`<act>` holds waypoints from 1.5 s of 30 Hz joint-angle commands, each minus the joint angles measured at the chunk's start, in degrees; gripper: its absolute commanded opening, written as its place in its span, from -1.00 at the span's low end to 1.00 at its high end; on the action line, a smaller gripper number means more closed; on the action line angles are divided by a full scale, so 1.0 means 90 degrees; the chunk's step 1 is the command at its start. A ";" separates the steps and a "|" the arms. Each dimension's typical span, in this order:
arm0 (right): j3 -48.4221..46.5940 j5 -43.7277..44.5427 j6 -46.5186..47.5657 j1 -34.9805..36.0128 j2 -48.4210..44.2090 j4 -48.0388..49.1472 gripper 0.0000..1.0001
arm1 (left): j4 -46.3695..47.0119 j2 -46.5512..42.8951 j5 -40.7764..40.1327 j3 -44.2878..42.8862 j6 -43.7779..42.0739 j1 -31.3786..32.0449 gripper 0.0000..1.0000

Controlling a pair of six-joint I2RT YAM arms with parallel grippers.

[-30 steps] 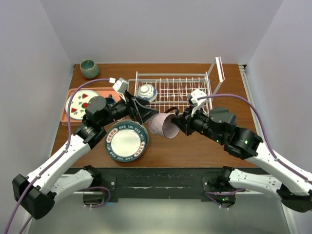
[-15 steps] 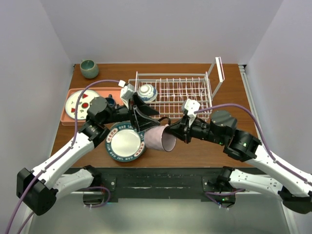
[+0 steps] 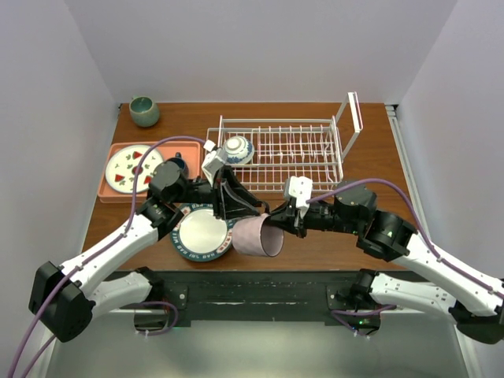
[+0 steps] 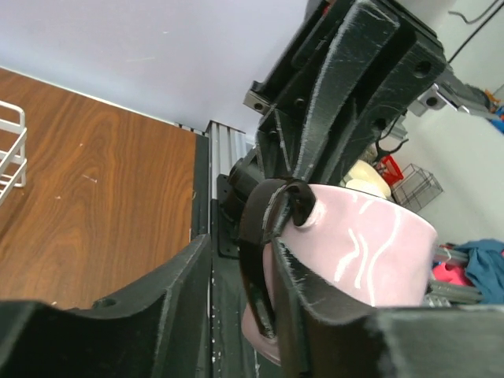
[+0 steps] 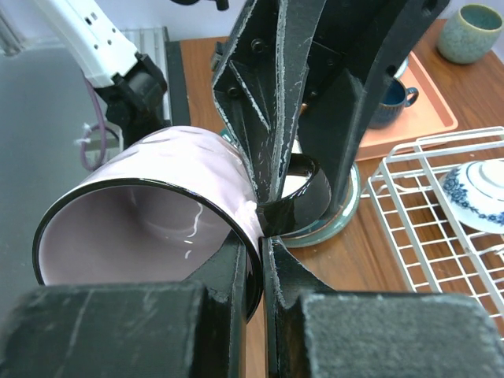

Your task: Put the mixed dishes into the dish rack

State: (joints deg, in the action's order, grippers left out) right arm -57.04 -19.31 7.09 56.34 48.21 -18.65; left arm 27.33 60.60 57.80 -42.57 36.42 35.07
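pink glass mug (image 3: 253,235) is held on its side over the near part of the desk (image 3: 315,253). it is near of the dish rack (image 3: 276,146) and just right of the lettered teal-rim plate (image 3: 203,234). mouth faces right, toward the right arm.

right tool (image 3: 277,223): pressed together on the mug's rim, one finger inside, one outside (right wrist view).

left tool (image 3: 250,209): reaches in from the far left, fingers spread to either side of the dark handle (image 4: 266,228). handle lies against one finger, with a gap at the other. not pinching.

blue-and-white bowl (image 3: 237,149) sits in the left end of the rack. plate lies flat on the desk, partly under the left arm.
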 commanded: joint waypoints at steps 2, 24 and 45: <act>-0.0205 -0.0247 0.0354 -0.0049 0.0005 0.1213 -1.00 | 0.0186 0.0044 0.0521 0.0023 -0.0004 0.0185 -0.65; 0.0126 0.2233 -0.0749 -0.0049 0.0610 0.1613 -0.59 | -0.1719 -0.0151 -0.2497 -0.0563 -0.1108 0.0205 -1.00; 0.0643 0.3823 -0.1325 -0.0049 0.0435 0.1458 0.71 | -0.1836 -0.0073 -0.2651 -0.0651 -0.1322 0.0205 -1.00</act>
State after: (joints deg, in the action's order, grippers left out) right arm -52.51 6.00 -2.20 55.92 54.30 -9.06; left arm 10.50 61.17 35.90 -44.80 25.85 36.42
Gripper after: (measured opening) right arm 0.851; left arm 0.135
